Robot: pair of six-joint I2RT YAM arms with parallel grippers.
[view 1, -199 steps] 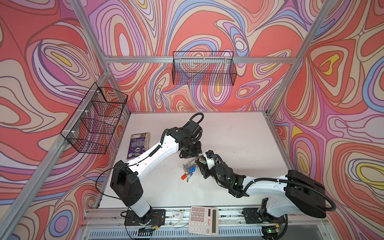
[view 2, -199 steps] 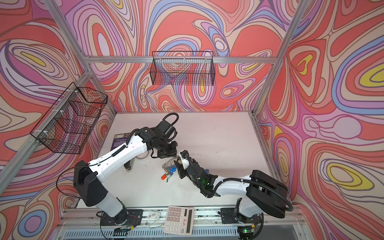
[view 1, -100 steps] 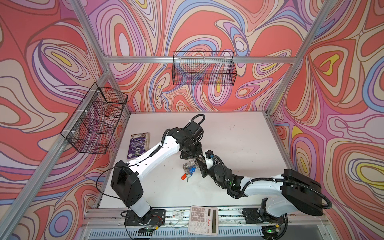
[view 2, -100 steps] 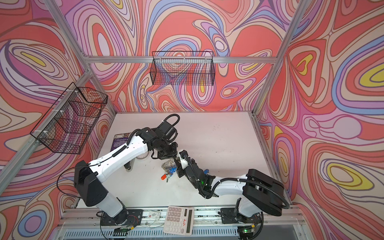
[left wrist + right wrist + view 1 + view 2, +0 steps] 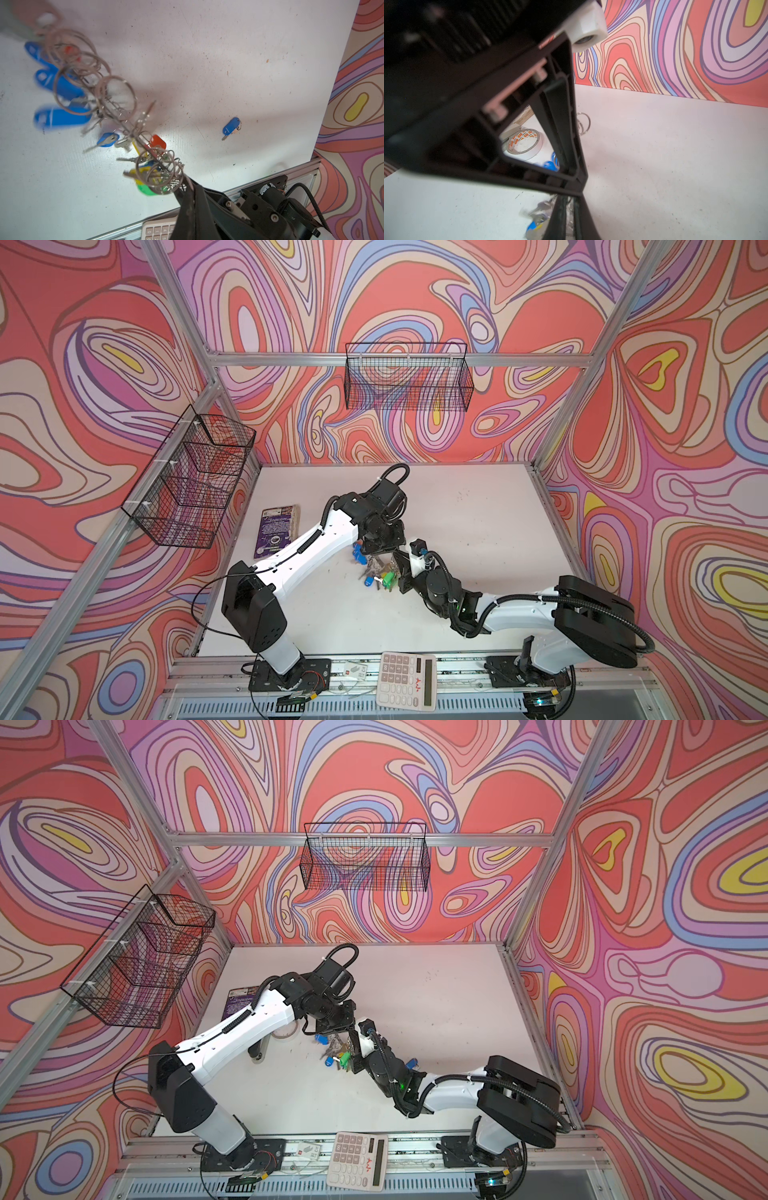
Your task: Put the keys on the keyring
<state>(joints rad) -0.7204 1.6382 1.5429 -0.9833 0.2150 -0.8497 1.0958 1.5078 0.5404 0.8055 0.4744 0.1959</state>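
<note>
Left wrist view, blurred keyring [image 5: 135,136] edge-on, right end effector [image 5: 188,184] clamped on its rim, left end effector [image 5: 376,551] closed, grip hidden

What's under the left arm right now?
A tape roll peeks out beneath the left arm; a purple book lies partly under it too. The arm hides the rest of both.

No legible text; orange print inside tape roll [image 5: 522,136], lettering on purple book cover [image 5: 275,531] unreadable.
</note>
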